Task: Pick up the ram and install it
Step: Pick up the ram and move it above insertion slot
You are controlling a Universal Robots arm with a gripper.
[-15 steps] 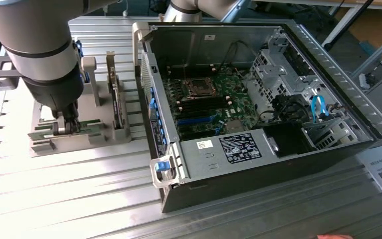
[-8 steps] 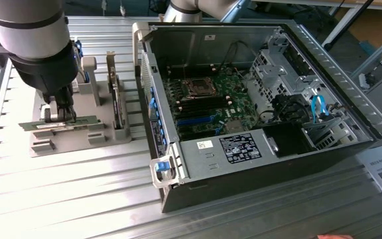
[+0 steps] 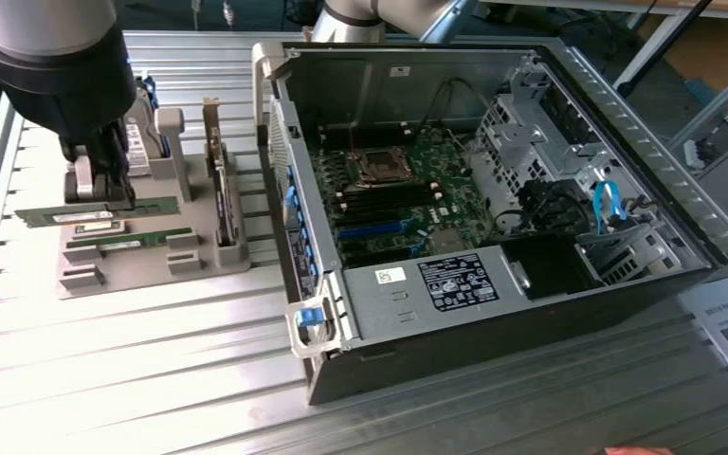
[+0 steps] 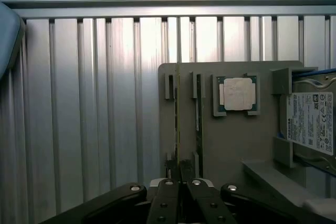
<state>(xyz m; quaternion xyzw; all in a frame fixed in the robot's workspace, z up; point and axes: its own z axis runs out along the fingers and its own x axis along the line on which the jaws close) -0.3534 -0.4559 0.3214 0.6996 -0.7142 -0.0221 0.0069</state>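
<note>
Gripper (image 4: 179, 178) grasps the ram (image 4: 177, 114), with the case (image 3: 465, 351) at 3 o'clock in exterior view; judged light, stiff, fragile, best pinched across flat faces mid-length.

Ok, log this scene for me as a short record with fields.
gripper: shut on the ram, which stands edge-on between its fingers
ram position: above the grey holder; it is lifted
second stick: in the holder, beside the gripped one
processor chip: in its pocket on the holder
computer case: open, to the exterior view's right of the holder
</note>
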